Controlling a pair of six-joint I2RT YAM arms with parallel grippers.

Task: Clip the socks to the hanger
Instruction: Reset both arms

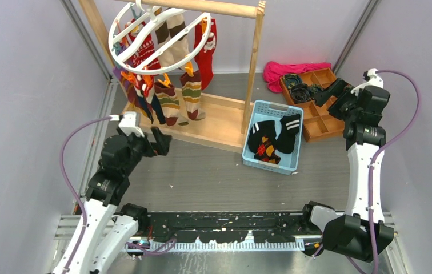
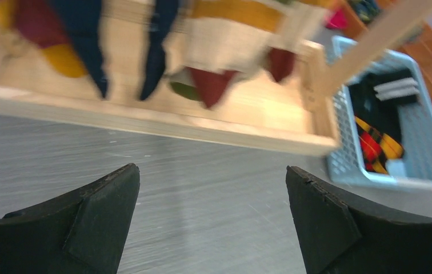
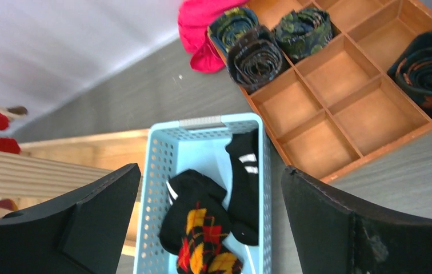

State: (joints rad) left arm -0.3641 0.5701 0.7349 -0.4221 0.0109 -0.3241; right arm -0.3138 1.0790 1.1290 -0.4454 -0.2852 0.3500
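Jaws of both arms gape wide, holding nothing. Several socks (image 1: 191,91) already hang clipped on the round hanger (image 1: 112,34) at upper left; more pairs (image 1: 271,140) (dark, one argyle) wait unclipped in the blue basket (image 1: 276,105), centre right.

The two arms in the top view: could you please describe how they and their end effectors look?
Both the left arm and right arm have white links with black joints, and a purple cable loops along each. The left end effector and right end effector carry wedge-shaped matte black fingers.
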